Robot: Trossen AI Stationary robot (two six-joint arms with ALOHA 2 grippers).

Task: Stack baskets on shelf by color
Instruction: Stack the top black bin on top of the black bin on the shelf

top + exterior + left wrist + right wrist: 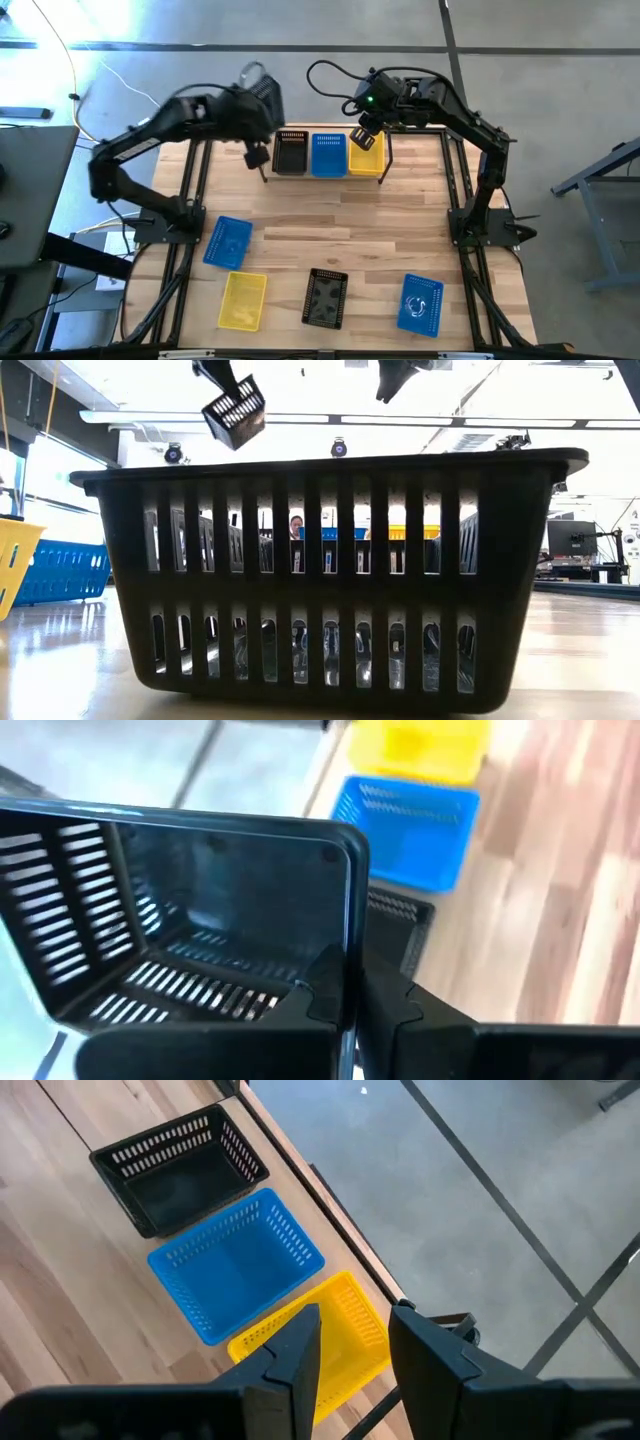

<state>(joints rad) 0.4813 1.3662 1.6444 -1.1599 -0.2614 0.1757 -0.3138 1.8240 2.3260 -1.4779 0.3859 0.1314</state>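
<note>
Wooden table (380,215), shelf (330,176) at frame top. Left tool (345,1005) clamps black basket (190,925); centre it squarely over shelved black basket (290,152) before lowering. Right tool (355,1345) open, empty.

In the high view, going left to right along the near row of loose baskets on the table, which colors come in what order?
Blue basket → yellow basket → black basket → second blue basket. The first blue one lies a little farther back than the other three.
</note>
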